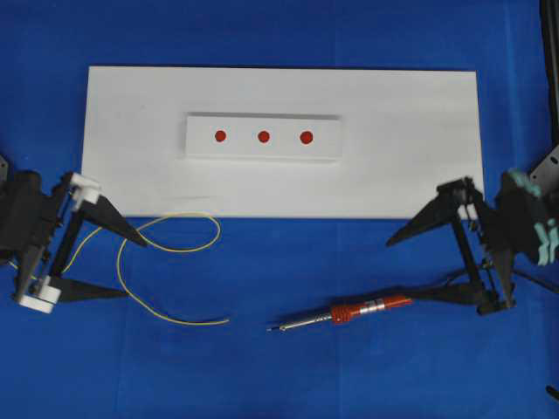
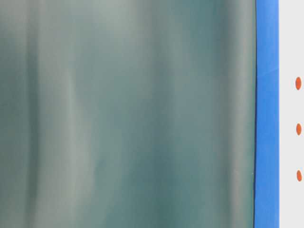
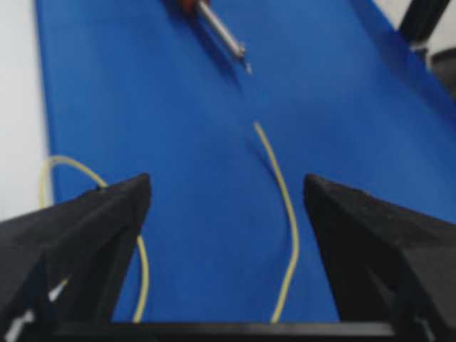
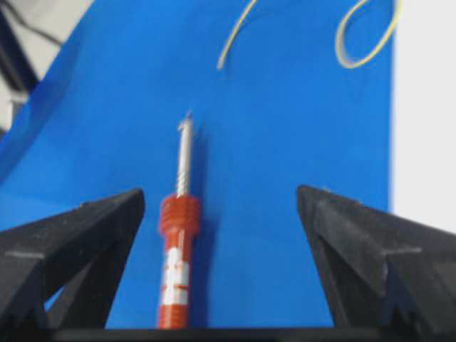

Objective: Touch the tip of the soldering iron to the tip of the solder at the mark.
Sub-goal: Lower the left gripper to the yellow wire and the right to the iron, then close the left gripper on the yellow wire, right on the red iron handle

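Note:
The soldering iron (image 1: 349, 312) lies on the blue cloth at the front right, tip pointing left. It also shows in the right wrist view (image 4: 177, 242) and far off in the left wrist view (image 3: 221, 28). The thin yellow solder (image 1: 166, 253) curls in loops on the cloth at the front left, its free end near the middle; it shows in the left wrist view (image 3: 285, 206) and the right wrist view (image 4: 367, 39). A white block with three red marks (image 1: 263, 136) sits on the white board. My left gripper (image 1: 135, 266) is open over the solder. My right gripper (image 1: 410, 269) is open by the iron's handle.
The white board (image 1: 419, 175) covers the back half of the table. The iron's black cord (image 1: 524, 278) runs off right behind my right gripper. The table-level view is mostly blocked by a blurred grey-green surface (image 2: 128, 114); three red marks (image 2: 298, 129) show at its right edge.

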